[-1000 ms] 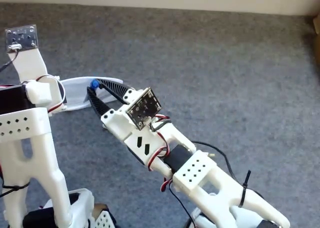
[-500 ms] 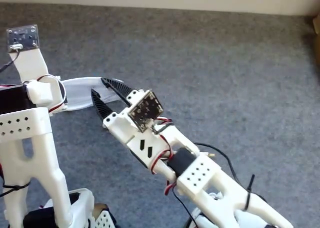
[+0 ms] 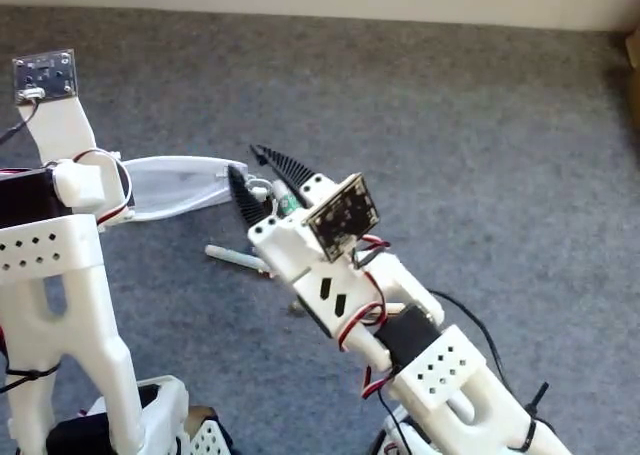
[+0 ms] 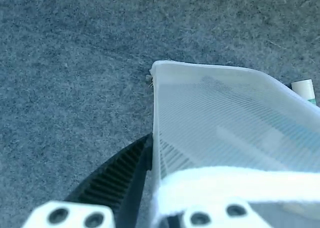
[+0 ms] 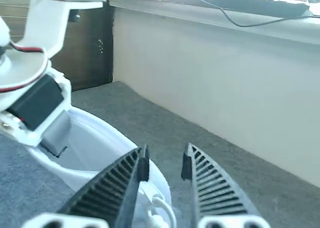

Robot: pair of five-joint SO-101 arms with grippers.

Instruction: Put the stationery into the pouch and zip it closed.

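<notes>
The pouch (image 4: 225,128) is white see-through mesh with fine stripes. The surface (image 3: 450,125) is speckled grey. The right pincer (image 5: 166,155) has black ribbed fingers (image 5: 215,188) on a white body. The pen (image 3: 235,258) is white, and the wall (image 5: 225,87) is cream.

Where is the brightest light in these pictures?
Right wrist view: daylight glares off the ledge behind the right hand. Left wrist view: light shines through the pouch, so things inside show as faint shapes. High view: soft, even light on the carpet, no glare.
</notes>
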